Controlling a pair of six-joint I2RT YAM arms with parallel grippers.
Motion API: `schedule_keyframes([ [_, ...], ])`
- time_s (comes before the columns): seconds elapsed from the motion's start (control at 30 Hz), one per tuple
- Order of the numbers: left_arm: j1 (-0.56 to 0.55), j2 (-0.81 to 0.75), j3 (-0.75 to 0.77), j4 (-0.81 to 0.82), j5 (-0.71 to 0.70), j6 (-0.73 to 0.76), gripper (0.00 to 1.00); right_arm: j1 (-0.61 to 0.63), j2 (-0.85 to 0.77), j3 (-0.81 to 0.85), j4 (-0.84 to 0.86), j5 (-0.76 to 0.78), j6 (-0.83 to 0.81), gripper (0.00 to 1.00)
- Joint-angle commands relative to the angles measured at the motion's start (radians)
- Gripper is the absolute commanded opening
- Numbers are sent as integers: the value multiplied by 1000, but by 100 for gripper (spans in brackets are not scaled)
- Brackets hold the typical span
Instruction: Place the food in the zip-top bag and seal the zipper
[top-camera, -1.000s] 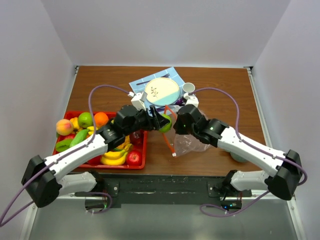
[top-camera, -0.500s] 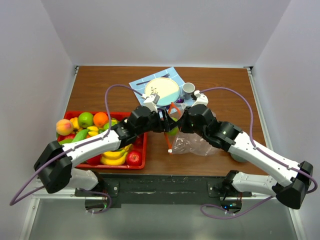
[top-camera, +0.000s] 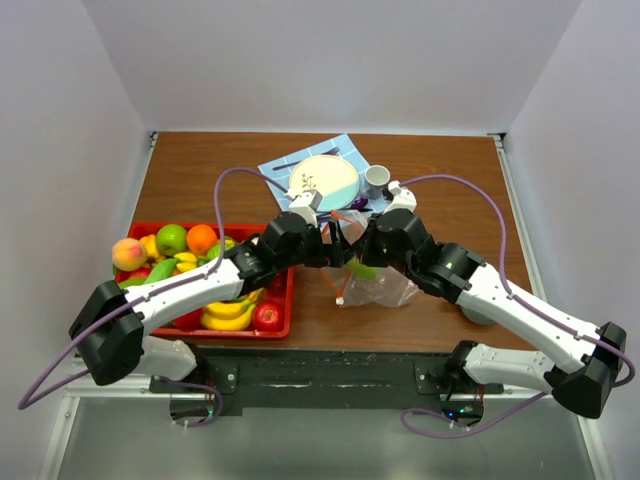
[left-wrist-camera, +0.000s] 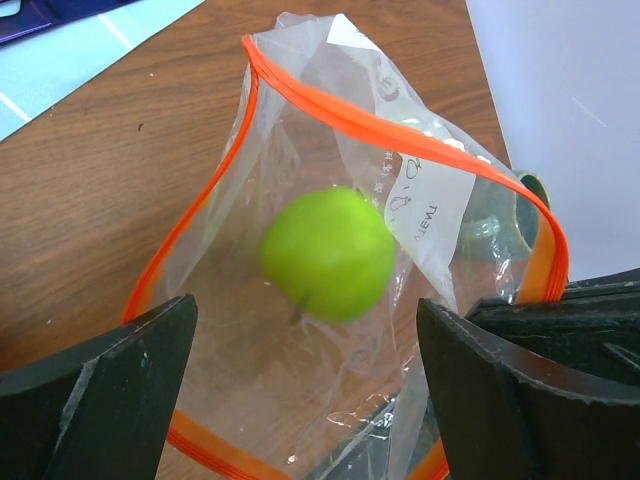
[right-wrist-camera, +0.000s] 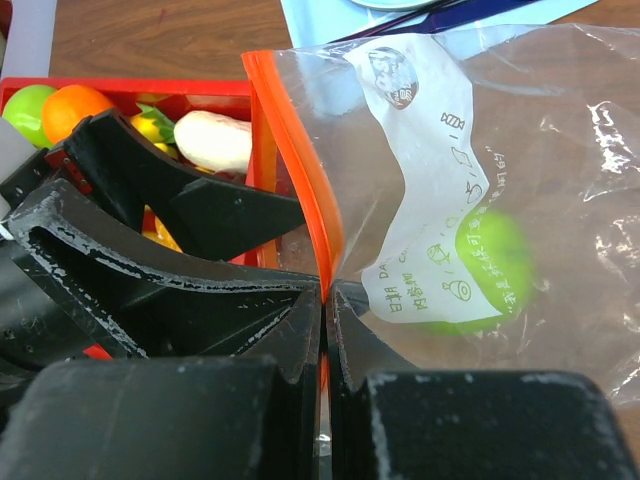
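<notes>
White walls close in a brown wooden bench; at its middle the zip-top bag stands open, the right tool pinched tight on its orange zipper; the left tool hangs at the mouth, jaws wide apart and empty; one green apple is inside. By my reckoning loading has barely begun: the rest of the food sits in the red tray; sealing is not yet done.

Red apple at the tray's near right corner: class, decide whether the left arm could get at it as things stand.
Probably yes. The left gripper is open and empty, and the red apple lies uncovered beside the bananas, with nothing above it.
</notes>
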Motion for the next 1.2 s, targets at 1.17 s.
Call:
schedule_keyframes([
  [1.17, 184, -155, -205, -320, -383, -12, 87, 2, 90, 6, 72, -4, -45, 0],
])
